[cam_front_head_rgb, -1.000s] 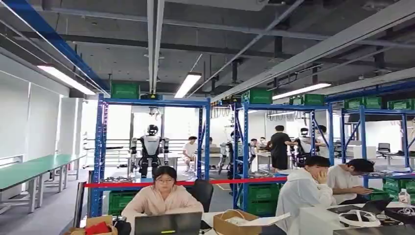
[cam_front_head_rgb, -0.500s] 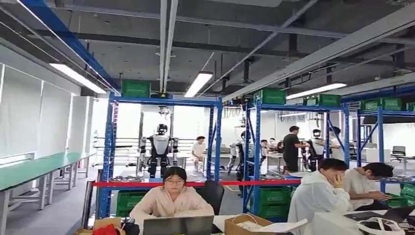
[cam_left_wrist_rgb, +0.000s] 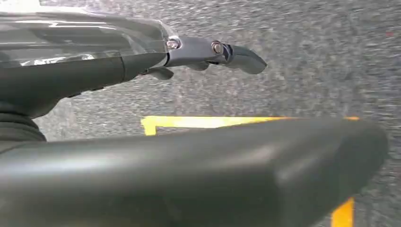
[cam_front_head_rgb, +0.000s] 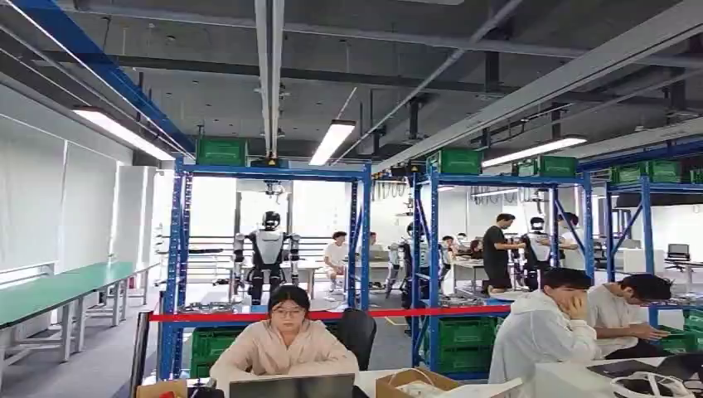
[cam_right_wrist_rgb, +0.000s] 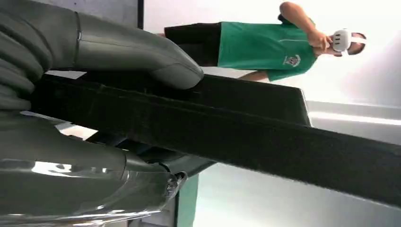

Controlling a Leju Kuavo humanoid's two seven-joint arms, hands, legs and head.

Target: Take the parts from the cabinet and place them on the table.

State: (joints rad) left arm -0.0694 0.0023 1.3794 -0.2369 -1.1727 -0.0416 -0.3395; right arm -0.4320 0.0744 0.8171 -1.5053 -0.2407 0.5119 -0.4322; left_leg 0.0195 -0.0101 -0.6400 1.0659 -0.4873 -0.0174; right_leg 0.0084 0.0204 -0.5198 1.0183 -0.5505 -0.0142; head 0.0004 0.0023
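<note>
At the right wrist, I see the right hand (cam_right_wrist_rgb: 101, 118) clamped on a long flat black part with a matt, felt-like face (cam_right_wrist_rgb: 246, 130): the thick grey thumb (cam_right_wrist_rgb: 142, 54) presses on one face, and the darker fingers (cam_right_wrist_rgb: 142, 163) lie under the other. The part runs out well past the hand. Beyond it stands a person in a green shirt with a white headset (cam_right_wrist_rgb: 265, 45).

Left wrist view: the left hand (cam_left_wrist_rgb: 198, 54) hangs over grey speckled floor (cam_left_wrist_rgb: 307, 71) marked with yellow tape (cam_left_wrist_rgb: 208, 122). One dark finger sticks out straight; I cannot tell whether the hand is apart or closed.

Head view: blue steel racks with green crates (cam_front_head_rgb: 269, 170), red barrier tape (cam_front_head_rgb: 332, 315), and people seated at desks (cam_front_head_rgb: 286, 344).
</note>
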